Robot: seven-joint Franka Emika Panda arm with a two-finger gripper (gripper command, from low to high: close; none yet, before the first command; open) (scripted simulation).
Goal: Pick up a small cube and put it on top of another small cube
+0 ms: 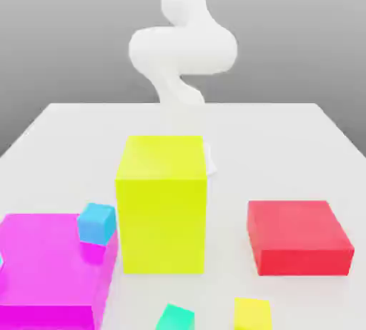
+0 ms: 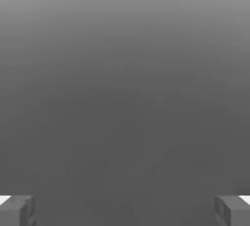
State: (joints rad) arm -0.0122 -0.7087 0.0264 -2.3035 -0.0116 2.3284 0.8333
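- Nearest the exterior view's camera, the small yellow cube (image 1: 252,313) and the small teal cube (image 1: 176,318) sit on the white tabletop (image 1: 286,150), near each other but apart, the teal one toward the exterior view's left.
- Behind them: a magenta block (image 1: 46,268) bearing a small light-blue cube (image 1: 96,223), a tall yellow block (image 1: 161,203), a red block (image 1: 299,236).
- Farthest, the white arm (image 1: 182,46) rises behind the tall block.
- The end effector (image 2: 125,210) is spread wide, with nothing between its fingertips (image 2: 17,210).

I see a plain white table (image 1: 286,143), smooth grey backdrop darkening toward the horizon, soft even light
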